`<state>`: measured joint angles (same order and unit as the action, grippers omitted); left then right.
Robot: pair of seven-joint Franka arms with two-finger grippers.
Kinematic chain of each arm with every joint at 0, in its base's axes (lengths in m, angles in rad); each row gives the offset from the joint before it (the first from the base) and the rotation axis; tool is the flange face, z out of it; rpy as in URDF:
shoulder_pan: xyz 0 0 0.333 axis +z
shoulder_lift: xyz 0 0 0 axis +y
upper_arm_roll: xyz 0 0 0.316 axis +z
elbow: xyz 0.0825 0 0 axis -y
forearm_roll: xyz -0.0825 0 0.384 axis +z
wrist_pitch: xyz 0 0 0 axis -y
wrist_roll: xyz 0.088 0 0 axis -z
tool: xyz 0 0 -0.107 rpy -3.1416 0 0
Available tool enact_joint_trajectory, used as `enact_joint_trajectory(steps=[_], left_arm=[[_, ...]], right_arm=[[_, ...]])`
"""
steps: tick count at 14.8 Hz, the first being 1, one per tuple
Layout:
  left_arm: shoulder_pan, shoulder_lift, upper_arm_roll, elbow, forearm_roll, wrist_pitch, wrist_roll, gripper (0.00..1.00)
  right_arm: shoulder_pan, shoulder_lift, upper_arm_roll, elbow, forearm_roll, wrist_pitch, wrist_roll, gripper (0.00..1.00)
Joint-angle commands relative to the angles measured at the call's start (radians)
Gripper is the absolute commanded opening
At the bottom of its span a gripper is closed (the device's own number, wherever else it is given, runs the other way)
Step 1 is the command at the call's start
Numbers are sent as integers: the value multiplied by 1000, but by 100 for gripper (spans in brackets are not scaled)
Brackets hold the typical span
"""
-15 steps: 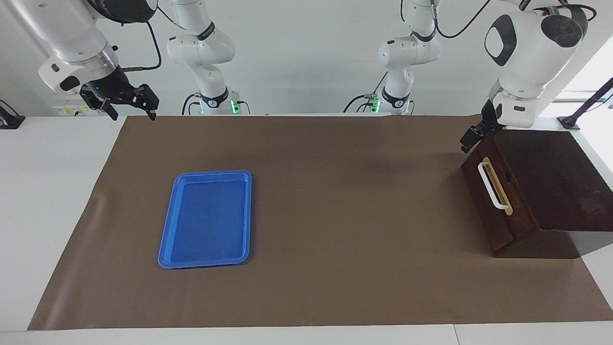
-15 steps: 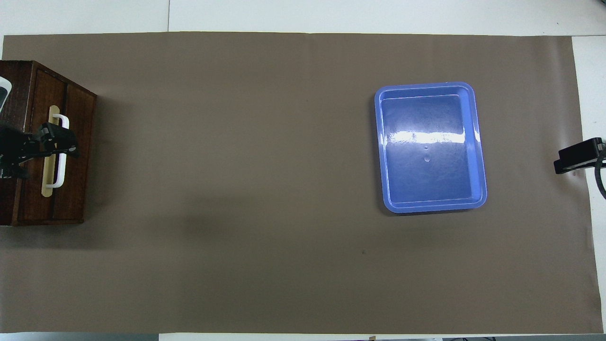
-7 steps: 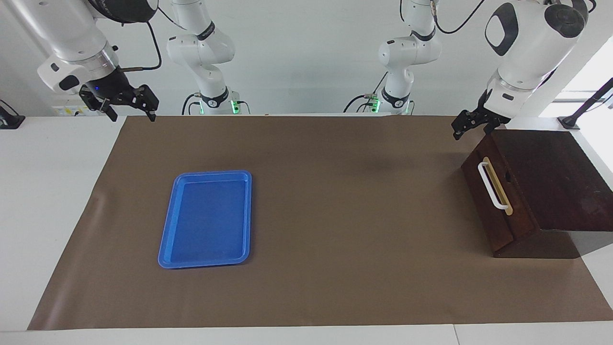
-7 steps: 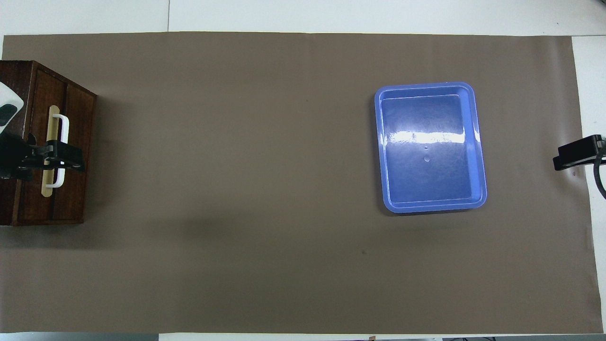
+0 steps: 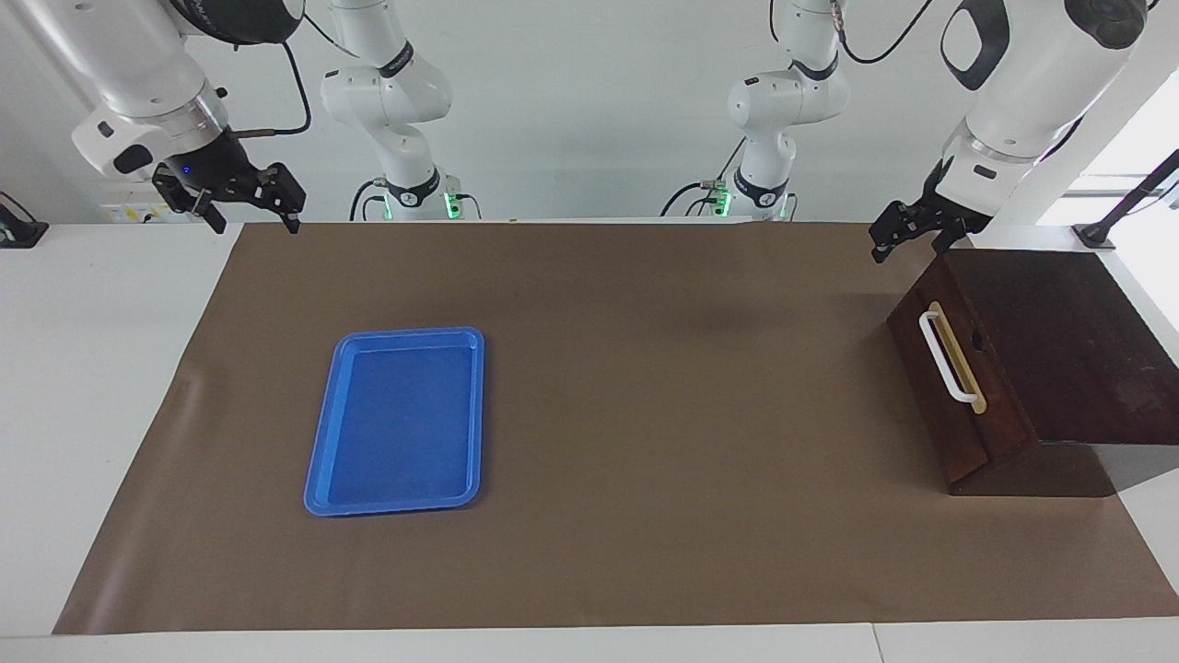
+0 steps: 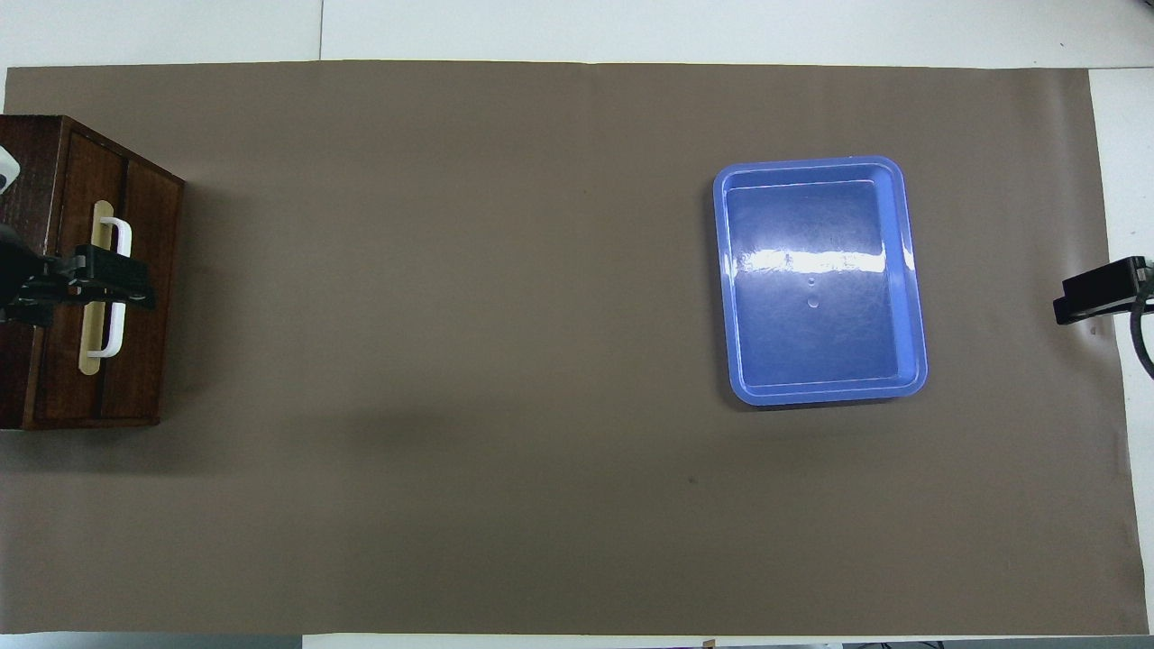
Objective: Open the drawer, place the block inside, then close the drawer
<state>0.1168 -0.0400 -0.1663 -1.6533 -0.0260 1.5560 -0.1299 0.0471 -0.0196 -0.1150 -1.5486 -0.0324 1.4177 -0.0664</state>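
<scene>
Both hands (left [image 5: 907, 238], right [image 5: 249, 207]) hang released; one drawer [image 5: 953, 382], one tray [image 5: 398, 421].

Glossy plastic tray [image 6: 912, 270], dark wooden drawer [image 5: 953, 405]

Left gripper [image 5: 907, 237] raised in the air above the drawer at the left arm's end, fingers spread, holding nothing. Right gripper [image 5: 244, 203] waiting aloft over the middle of the surface's right edge, fingers likewise apart and empty.
</scene>
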Motion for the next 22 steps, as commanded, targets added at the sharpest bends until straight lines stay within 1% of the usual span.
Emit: enact_joint_trajectory(steps=[1, 8, 10, 14, 22], left_arm=[[15, 5, -4, 27, -25, -17, 16, 100], [-12, 9, 2, 30, -11, -5, 24, 100], [-55, 11, 43, 30, -9, -13, 30, 100], [-52, 17, 47, 50, -11, -31, 30, 100], [-49, 12, 50, 44, -11, -20, 32, 100]], right_arm=[[-6, -22, 3, -27, -7, 12, 16, 100], [-7, -22, 3, -27, -7, 10, 14, 100], [-7, -22, 3, -27, -7, 10, 16, 100], [-7, -22, 3, -27, -7, 10, 16, 100], [-7, -22, 3, -27, -7, 10, 16, 100]])
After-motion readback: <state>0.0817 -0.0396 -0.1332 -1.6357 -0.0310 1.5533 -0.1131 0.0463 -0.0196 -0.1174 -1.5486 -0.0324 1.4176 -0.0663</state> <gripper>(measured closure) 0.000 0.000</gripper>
